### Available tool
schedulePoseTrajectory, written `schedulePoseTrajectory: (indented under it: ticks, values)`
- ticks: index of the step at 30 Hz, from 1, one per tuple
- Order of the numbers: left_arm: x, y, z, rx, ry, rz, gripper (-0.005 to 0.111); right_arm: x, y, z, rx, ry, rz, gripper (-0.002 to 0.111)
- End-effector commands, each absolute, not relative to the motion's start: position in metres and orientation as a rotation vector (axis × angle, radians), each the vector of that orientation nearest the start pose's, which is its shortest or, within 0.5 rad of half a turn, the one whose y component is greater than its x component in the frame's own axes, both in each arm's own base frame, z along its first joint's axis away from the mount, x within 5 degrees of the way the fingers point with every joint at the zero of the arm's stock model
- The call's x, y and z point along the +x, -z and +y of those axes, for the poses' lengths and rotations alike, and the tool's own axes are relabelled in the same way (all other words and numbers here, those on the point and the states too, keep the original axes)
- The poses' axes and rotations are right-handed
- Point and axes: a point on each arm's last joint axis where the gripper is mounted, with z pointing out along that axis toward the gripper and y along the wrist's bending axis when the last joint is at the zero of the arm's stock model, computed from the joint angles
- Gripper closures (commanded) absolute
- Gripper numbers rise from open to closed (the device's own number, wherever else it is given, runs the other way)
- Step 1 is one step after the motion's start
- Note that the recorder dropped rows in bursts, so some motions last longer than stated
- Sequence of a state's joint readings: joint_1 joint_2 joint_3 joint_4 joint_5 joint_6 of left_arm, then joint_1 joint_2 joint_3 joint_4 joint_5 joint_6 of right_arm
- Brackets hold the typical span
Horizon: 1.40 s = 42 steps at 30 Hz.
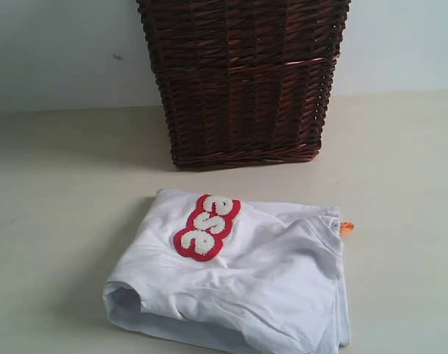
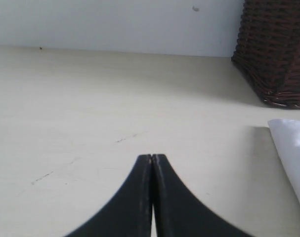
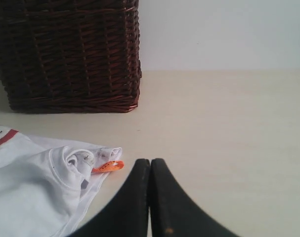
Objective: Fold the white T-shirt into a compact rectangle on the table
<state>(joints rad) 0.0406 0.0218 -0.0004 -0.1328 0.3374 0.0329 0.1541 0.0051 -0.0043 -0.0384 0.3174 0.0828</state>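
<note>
The left gripper [image 2: 152,158] and right gripper [image 3: 150,162] are closed, holding nothing. The white T-shirt [image 1: 238,280] lies folded on the table [image 1: 54,221] between them, its orange tag [image 3: 109,166] well away from the right gripper's tips.

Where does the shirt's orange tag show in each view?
Exterior: tag on the shirt's right edge.
Left wrist: not in it.
Right wrist: tag on the shirt's bunched edge, nearer the camera than the basket.
Shared landmark: the basket, in all three.
</note>
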Motion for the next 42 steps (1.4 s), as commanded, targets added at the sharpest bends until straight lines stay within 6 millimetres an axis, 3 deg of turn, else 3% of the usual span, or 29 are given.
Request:
schedulePoseTrajectory:
  ticks: [1,23,29,35,42]
  values:
    - [0.0554,-0.1825,-0.0018,-0.091,0.079,1.832,0.107,0.0540,-0.1863,0.0070,-0.083,-0.133,1.781,0.108]
    - [0.0538,-0.1832,-0.0010,-0.106,0.067,1.813,0.107,0.0540,-0.1863,0.0071,-0.080,-0.137,1.781,0.108]
    - [0.0534,-0.1808,0.0023,-0.369,0.121,1.808,0.107,0.0540,-0.1863,0.0071,-0.080,-0.137,1.781,0.108]
    - [0.0531,-0.1802,0.0022,-0.211,0.026,1.838,0.107,0.0540,-0.1863,0.0071,-0.080,-0.137,1.781,0.108]
    - [0.0531,-0.1802,0.0011,-0.192,0.040,1.840,0.107,0.0540,-0.1863,0.0071,-0.080,-0.137,1.781,0.108]
